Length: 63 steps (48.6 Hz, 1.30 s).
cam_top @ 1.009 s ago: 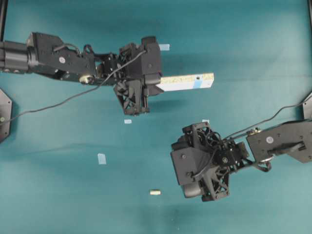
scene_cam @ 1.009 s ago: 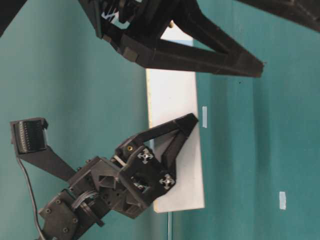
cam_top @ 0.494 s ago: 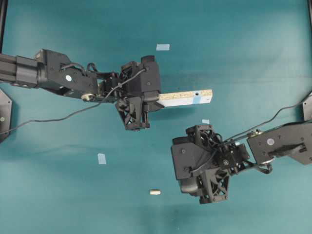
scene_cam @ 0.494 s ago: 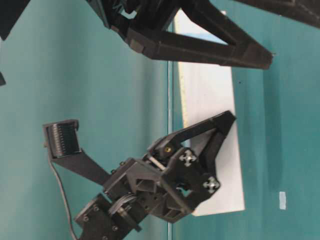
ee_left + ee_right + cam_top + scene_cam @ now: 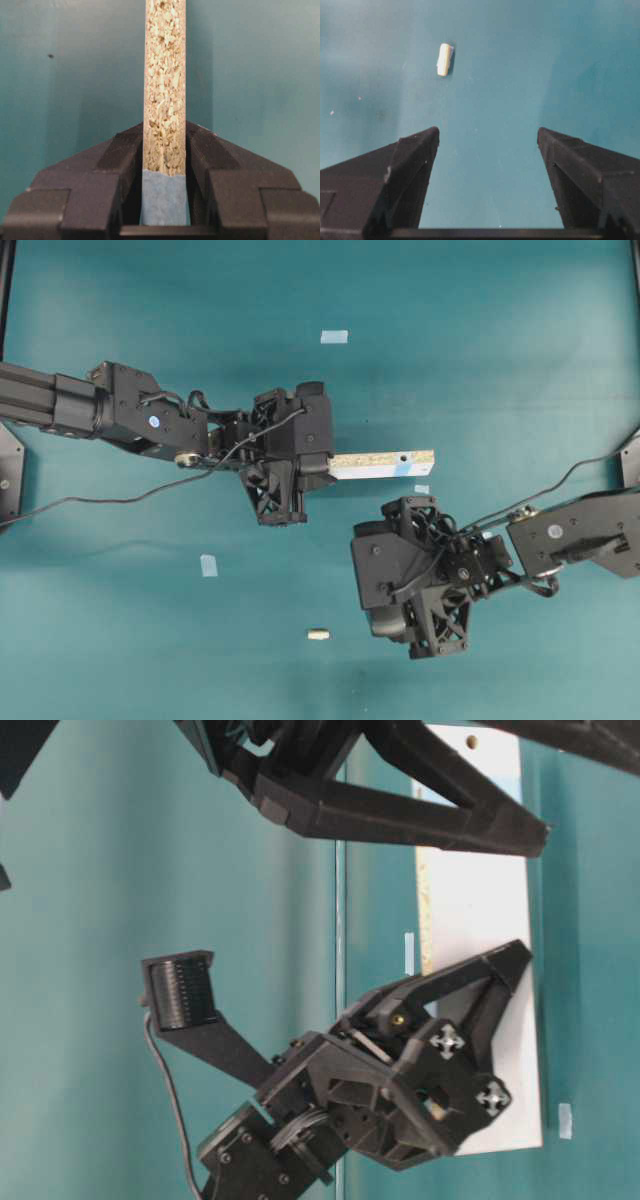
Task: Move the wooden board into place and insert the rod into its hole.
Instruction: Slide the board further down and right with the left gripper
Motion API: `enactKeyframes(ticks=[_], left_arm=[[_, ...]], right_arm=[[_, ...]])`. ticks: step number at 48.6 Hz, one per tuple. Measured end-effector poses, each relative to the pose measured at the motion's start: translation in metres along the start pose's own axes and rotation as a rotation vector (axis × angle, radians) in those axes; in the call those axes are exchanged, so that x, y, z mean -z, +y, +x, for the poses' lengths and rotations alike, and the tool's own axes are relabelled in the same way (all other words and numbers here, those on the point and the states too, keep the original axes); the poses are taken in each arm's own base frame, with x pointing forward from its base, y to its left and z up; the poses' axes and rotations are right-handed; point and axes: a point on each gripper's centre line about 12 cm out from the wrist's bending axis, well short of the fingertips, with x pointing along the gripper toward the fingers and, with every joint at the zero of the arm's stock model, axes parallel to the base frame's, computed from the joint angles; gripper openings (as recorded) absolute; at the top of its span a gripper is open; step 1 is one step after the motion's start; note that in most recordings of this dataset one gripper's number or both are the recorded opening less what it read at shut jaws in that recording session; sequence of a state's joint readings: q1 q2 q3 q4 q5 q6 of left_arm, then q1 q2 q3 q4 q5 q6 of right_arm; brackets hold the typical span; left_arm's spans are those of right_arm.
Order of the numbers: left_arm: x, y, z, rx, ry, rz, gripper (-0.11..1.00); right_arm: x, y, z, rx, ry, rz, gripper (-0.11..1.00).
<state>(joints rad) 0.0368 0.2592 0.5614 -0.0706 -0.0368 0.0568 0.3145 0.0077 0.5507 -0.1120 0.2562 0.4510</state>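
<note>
The wooden board hangs above the table, turned on its long edge, and my left gripper is shut on its left end. The left wrist view shows the speckled board with its blue patch clamped between both fingers. A small dark hole shows near the free end. From table level the board's pale face stands upright. The rod lies alone on the table at the front. My right gripper is open and empty, with the rod ahead and to its left.
Small pale-blue tape squares lie on the teal table: one at the back, one at left centre, one just under the board's free end. The right arm's body sits below and to the right of the board.
The left gripper has carried the board toward the table's front and lowered it, still on its edge. The right gripper shifted slightly and stays open.
</note>
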Motion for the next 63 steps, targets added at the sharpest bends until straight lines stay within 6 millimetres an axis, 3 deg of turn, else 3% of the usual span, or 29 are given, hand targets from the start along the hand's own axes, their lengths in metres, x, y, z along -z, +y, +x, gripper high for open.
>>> enactKeyframes(ticks=[53, 55, 60, 63], left_arm=[[0.001, -0.011, 0.011, 0.018, 0.01, -0.011, 0.22], [0.001, -0.011, 0.011, 0.018, 0.01, -0.011, 0.28], [0.001, -0.011, 0.011, 0.018, 0.008, -0.011, 0.58], [0.001, -0.011, 0.011, 0.018, 0.008, -0.011, 0.58]], right_arm=[[-0.001, -0.001, 0.0, 0.001, -0.002, 0.001, 0.85], [-0.001, -0.001, 0.0, 0.001, -0.002, 0.0, 0.85], [0.0, 0.0, -0.001, 0.001, 0.0, -0.001, 0.85], [-0.001, -0.001, 0.0, 0.001, -0.002, 0.0, 0.85]])
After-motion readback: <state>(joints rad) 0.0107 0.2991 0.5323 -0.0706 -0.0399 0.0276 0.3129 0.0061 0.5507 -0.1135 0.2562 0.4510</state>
